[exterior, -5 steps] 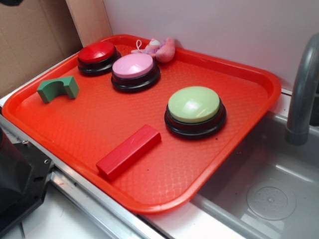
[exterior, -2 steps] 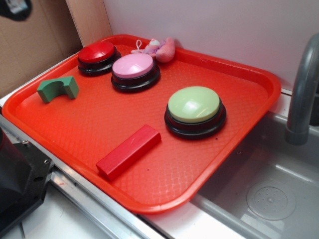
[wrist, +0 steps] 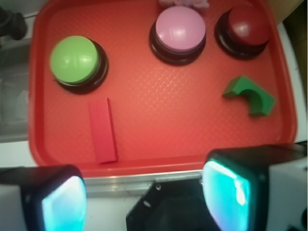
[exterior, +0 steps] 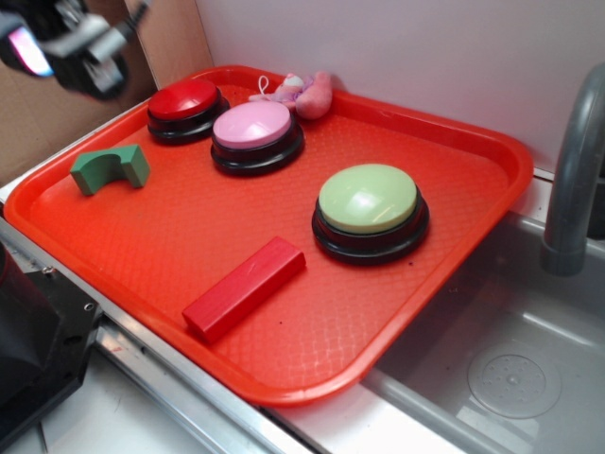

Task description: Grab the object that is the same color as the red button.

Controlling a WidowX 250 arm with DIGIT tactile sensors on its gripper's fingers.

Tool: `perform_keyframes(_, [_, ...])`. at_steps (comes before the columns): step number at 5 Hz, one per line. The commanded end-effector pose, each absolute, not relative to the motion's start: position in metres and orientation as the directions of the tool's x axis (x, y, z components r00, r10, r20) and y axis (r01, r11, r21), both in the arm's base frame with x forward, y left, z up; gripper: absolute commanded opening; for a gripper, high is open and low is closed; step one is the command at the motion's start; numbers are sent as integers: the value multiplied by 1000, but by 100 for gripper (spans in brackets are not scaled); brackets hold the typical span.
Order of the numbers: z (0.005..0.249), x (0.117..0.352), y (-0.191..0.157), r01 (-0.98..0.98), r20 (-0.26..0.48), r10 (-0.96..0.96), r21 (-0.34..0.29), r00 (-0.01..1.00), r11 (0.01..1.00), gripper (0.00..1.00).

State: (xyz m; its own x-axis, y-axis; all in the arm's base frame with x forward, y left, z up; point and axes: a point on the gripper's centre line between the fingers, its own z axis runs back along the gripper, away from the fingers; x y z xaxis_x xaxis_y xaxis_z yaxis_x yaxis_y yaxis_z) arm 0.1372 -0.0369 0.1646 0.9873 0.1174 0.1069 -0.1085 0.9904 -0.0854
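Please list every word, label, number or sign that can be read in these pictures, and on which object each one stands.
There are none: no readable text shows in either view.
The red button, the pink-topped button, the light green-topped button, the red block, the green arch block and the tray all bear plain surfaces.

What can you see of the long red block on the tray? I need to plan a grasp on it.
The red block is a long, flat, solid rectangular bar with smooth, plain faces, possibly painted wood. It lies flat on the red tray near its front edge, angled diagonally in the exterior view, one end toward the light green button without touching it. Nothing rests on it or against it. The gripper is well away from it, its fingers spread apart and empty.
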Motion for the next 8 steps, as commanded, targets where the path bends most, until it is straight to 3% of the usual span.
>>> perform_keyframes(1, [127,158,-65,-178,113,188,-100,976,979,100])
perform_keyframes(2, [109,164,-80,-216,103,227,-114,968,970,100])
perform_keyframes(4, [62,179,-92,-183,80,184,-11,980,983,100])
perform_keyframes(6, [22,183,-96,-150,68,149,12,986,989,100])
perform_keyframes(7, [13,185,-93,-145,61,146,-22,987,989,100])
perform_keyframes(8, [13,187,-96,-131,75,132,-19,988,991,0])
